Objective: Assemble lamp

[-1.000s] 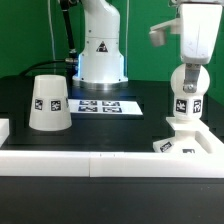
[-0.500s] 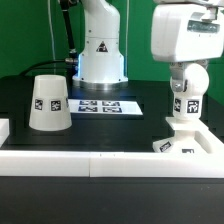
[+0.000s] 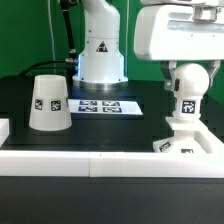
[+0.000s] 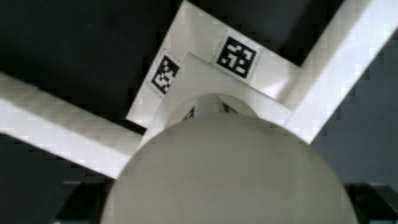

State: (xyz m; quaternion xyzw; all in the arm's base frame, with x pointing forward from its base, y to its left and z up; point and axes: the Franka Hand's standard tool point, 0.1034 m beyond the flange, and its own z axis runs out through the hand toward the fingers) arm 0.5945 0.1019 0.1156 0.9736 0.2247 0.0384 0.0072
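The white ball-shaped bulb point(image 3: 187, 85) stands upright on the flat angular lamp base point(image 3: 186, 142) at the exterior view's right. My gripper point(image 3: 186, 72) comes down from above, and its fingers sit on both sides of the bulb's top. In the wrist view the bulb point(image 4: 222, 165) fills the space between the dark fingertips of the gripper point(image 4: 214, 200), with the tagged base point(image 4: 214, 60) beyond it. The cone-shaped shade point(image 3: 47, 103) stands alone at the exterior view's left, wide end down.
The marker board point(image 3: 98, 106) lies flat in the middle of the black table. The big white robot pedestal point(image 3: 100, 50) stands behind it. A low white wall point(image 3: 90, 163) runs along the front edge.
The arm's hand has turned in place above the bulb. The bulb's tag has shifted slightly. The bulb, base and shade stay in place.
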